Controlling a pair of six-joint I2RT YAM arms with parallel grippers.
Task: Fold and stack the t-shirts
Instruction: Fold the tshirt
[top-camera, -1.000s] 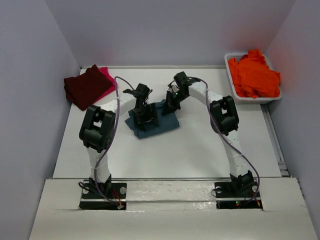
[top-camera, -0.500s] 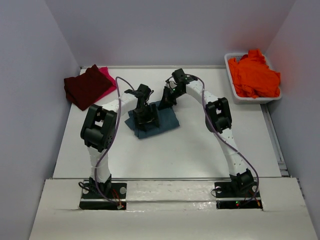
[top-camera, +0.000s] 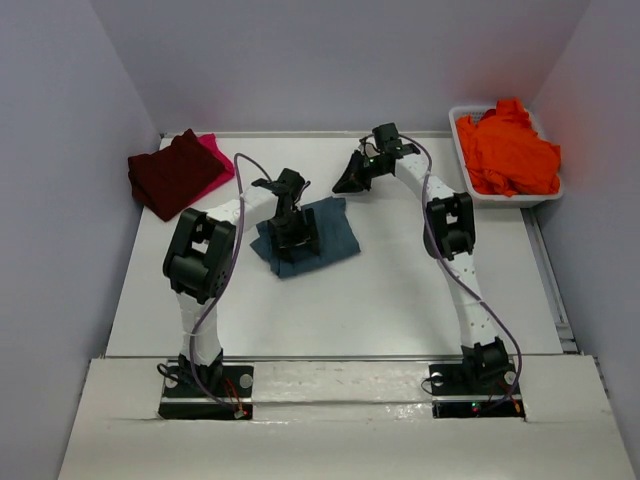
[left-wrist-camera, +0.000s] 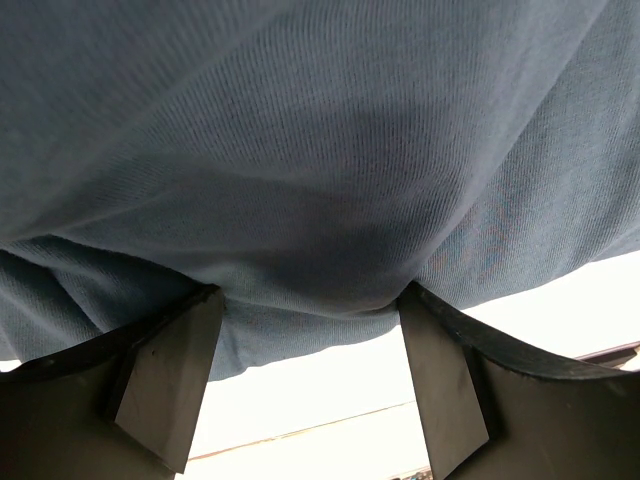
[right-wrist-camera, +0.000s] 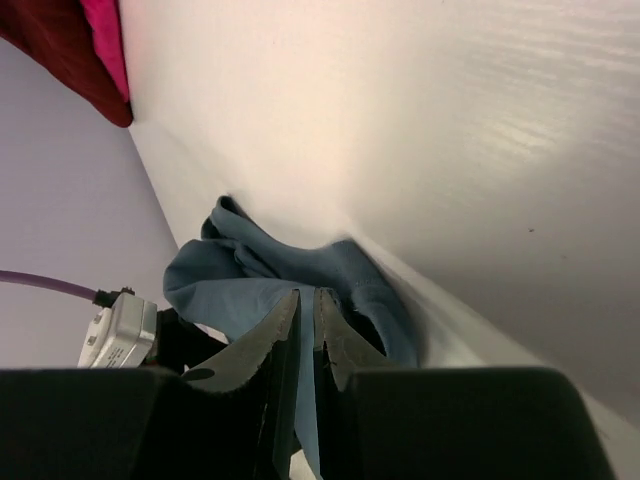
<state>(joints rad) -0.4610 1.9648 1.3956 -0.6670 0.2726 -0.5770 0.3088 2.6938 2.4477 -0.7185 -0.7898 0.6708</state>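
left gripper (top-camera: 291, 226) jaws spread wide; right gripper (top-camera: 350, 180) nearly closed.

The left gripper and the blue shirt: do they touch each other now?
Touching. In the left wrist view both open fingers press into the blue shirt, denting the cloth. The left gripper sits on it from above.

Bare table (top-camera: 400, 290) lies open near the arms' bases; the blue t-shirt (top-camera: 330, 232) under the left gripper (top-camera: 292, 232) fills the middle, maroon shirt (top-camera: 172, 172) far left, white tub (top-camera: 470, 180) far right
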